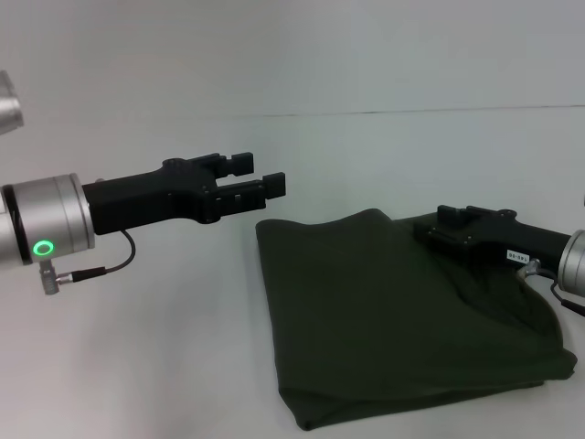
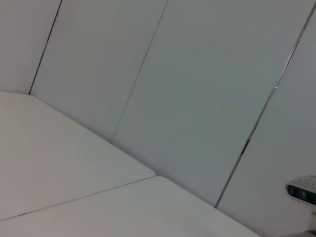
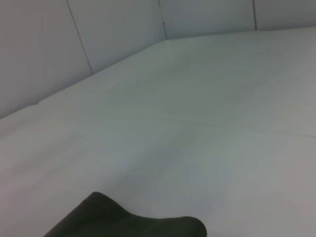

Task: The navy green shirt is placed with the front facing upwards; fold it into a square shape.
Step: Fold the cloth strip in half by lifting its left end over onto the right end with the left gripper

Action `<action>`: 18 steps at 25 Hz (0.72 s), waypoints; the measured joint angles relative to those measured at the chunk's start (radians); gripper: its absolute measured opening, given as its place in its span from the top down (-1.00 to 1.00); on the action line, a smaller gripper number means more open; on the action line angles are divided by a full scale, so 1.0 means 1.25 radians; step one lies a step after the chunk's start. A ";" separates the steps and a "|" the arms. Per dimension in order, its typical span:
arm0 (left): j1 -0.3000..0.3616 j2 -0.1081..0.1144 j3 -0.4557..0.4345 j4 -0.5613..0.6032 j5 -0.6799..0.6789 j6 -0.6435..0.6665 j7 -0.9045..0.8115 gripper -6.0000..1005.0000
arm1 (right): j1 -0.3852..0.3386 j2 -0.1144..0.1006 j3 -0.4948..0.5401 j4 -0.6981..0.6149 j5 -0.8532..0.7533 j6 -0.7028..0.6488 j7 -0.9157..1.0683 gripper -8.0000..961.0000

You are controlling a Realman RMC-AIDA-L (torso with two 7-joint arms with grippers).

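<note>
Nearest the camera in the head view, the navy green shirt lies lower right of the frame on the white table, already folded into a compact, roughly square bundle; plain green side up, no print showing, near corner at the bottom edge a bit rounded and bunchy. Judging from that, folding looks mostly done; what may be left is flattening or squaring the edges and pulling the arms back, though hidden layers underneath can't be checked. Right gripper sits at mid right of the frame, low, on or right at the shirt's far right edge; its fingers are hidden against the dark cloth, so can't tell whether they are spread or closed, or whether they pinch fabric. The right wrist view only shows a dark corner of the shirt at the bottom of the frame, with bare table beyond. Left gripper is at centre left of the frame, raised above the table, just beyond the shirt's far left corner, fingers parted with a visible gap, nothing held. Left wrist view shows only table, wall panels and part of a small camera-like device at the lower right edge. No containers in any view. Farthest back, the blank wall.
</note>
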 joint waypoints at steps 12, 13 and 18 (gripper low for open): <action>-0.007 -0.002 0.003 -0.001 0.000 -0.010 0.000 -0.51 | 0.014 0.002 -0.009 0.000 -0.045 0.020 0.014 0.19; -0.007 -0.002 0.003 -0.001 0.000 -0.010 0.000 -0.51 | 0.015 0.003 -0.012 0.000 -0.049 0.022 0.016 0.20; -0.005 -0.002 0.003 -0.001 0.000 -0.015 0.000 -0.51 | 0.017 0.004 -0.014 0.001 -0.057 0.023 0.017 0.33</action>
